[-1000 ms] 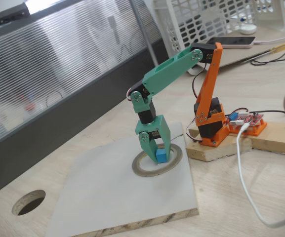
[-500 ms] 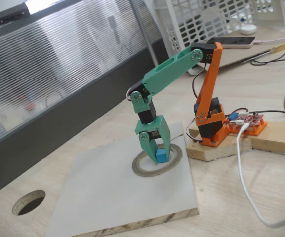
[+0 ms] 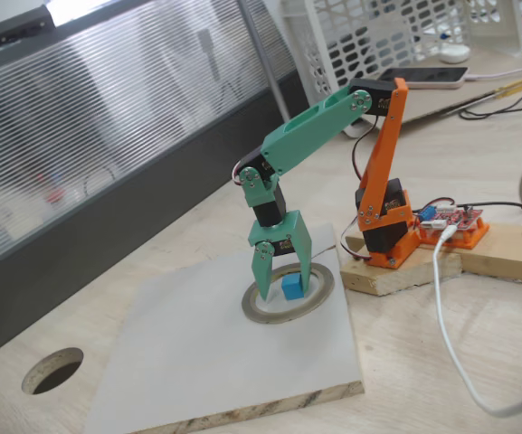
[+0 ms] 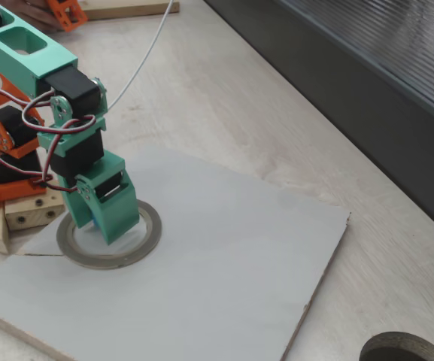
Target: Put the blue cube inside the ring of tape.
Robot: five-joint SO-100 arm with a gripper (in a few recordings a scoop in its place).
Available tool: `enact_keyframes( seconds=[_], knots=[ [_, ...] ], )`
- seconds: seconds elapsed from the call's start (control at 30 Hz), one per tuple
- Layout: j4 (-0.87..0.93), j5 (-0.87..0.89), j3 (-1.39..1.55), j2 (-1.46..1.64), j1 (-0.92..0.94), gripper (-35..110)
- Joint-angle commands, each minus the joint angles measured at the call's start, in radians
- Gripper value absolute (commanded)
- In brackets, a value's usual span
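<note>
Currently the blue cube (image 3: 291, 287) sits inside the ring of tape (image 3: 319, 295) on the grey board (image 3: 215, 362). Above it the green gripper (image 3: 283, 282) points down with its jaws spread wide, one finger on each side of the cube and only one touching it. In the other fixed view the gripper (image 4: 107, 226) hides the cube.

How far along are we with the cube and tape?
Nearly done. The blue cube sits on the board inside the ring of tape. In hand: the gripper is open, its fingers straddling the cube without clamping it. Left: lift the arm clear without knocking the cube.
</note>
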Motion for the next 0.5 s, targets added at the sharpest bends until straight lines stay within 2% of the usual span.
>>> enact_keyframes(
  seconds=[0.0, 0.47],
  knots=[
    [0.011, 0.003, -0.014, 0.031, 0.009, 46],
    [0.008, 0.003, -0.014, 0.032, 0.000, 46]
  ],
)
